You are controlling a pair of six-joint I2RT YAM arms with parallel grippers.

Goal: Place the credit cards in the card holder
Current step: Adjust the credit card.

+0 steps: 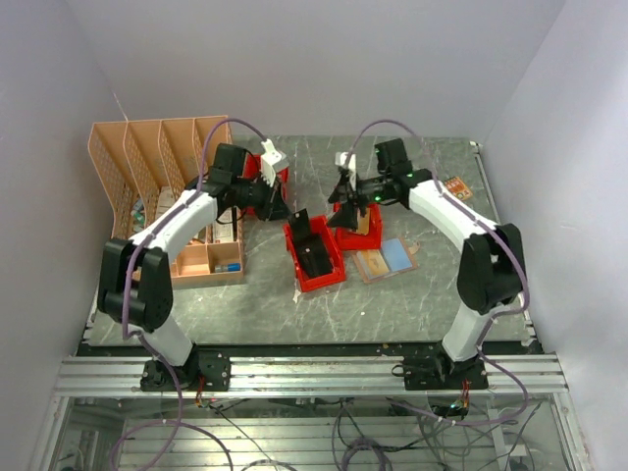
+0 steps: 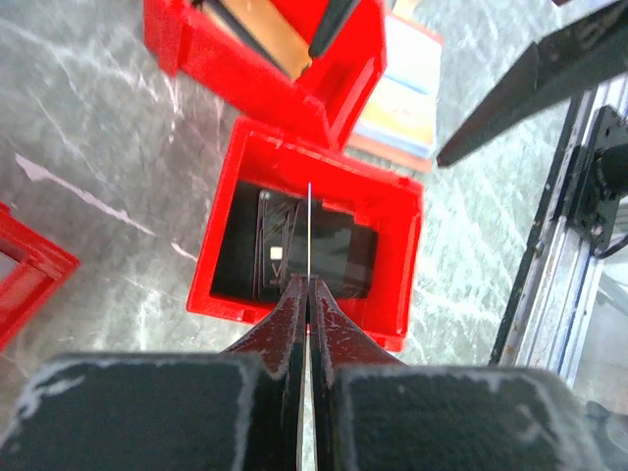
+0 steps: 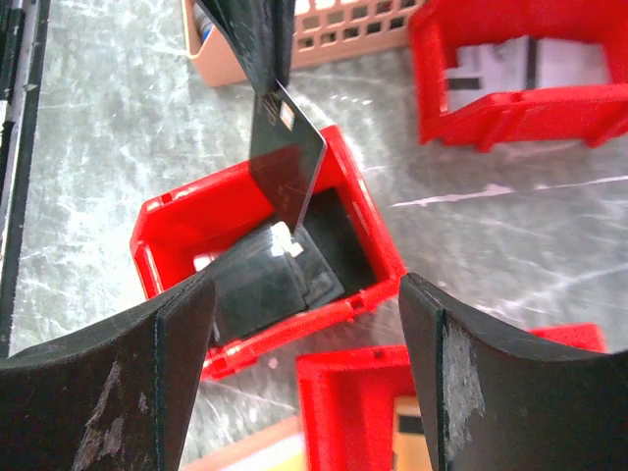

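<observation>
My left gripper [image 2: 307, 282] is shut on a thin dark card [image 2: 308, 231], seen edge-on, above a red bin [image 2: 397, 285] that holds more dark cards. The same card [image 3: 286, 162] hangs from the left fingers [image 3: 250, 39] in the right wrist view. In the top view the left gripper [image 1: 285, 210] holds it over the middle bin [image 1: 336, 267]. My right gripper [image 3: 307, 285] is wide open and empty, hovering [image 1: 341, 201] by a second red bin [image 1: 349, 237] with a tan card [image 1: 367, 224]. The card holder [image 1: 373, 263] lies open flat with a light-blue card [image 1: 396, 255] on it.
A peach desk organizer [image 1: 147, 167] stands at the back left, with a low tray [image 1: 208, 263] in front. A third red bin [image 3: 510, 108] sits behind the left gripper. A small tan piece [image 1: 454, 186] lies at the back right. Metal rail [image 1: 314, 373] along the near edge.
</observation>
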